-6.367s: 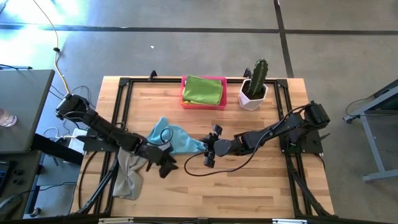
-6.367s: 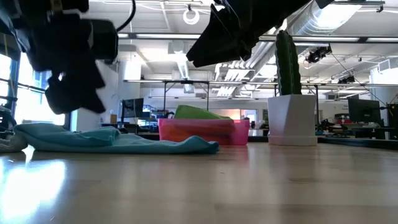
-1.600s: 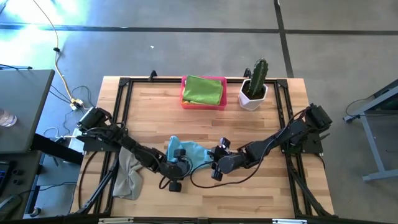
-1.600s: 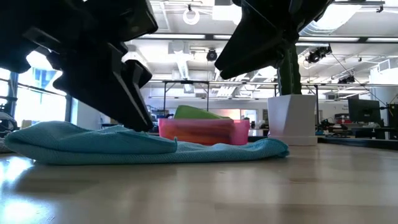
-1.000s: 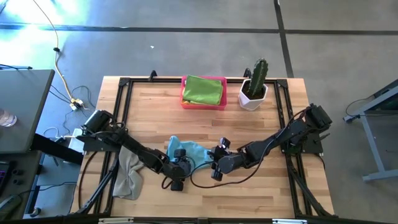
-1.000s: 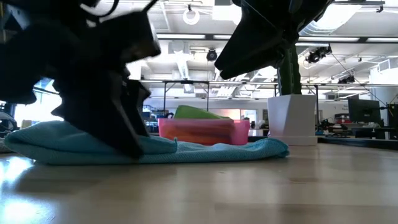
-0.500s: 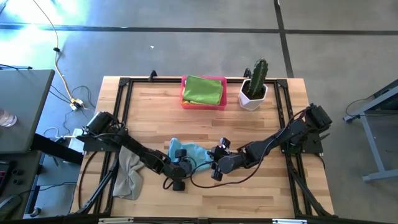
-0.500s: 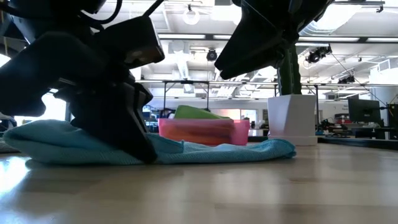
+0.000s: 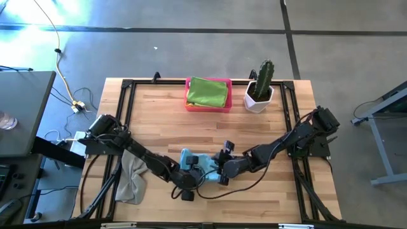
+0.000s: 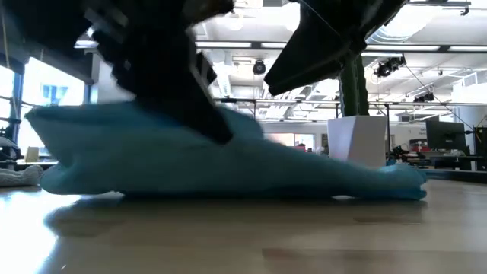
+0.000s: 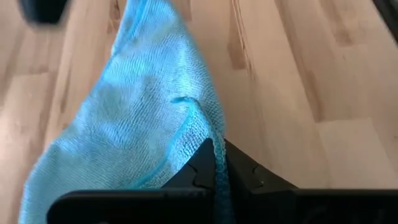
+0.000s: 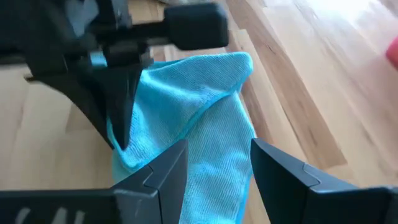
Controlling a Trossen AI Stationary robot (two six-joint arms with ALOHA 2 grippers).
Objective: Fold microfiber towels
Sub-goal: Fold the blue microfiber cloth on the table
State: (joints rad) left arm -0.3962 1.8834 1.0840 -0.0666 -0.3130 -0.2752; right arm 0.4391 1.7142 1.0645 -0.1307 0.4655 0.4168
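The blue towel (image 9: 198, 163) is light and limp, so grip its hem: left gripper (image 11: 217, 167) is clamped there, right gripper (image 12: 214, 163) open astride it.

text: none legible | labels: none | brands: none | numbers: none | signs: none

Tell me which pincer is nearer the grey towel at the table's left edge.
Left. The left pincer is shut on the blue towel just right of the grey towel; the right pincer sits farther right, open over that blue towel's other side.
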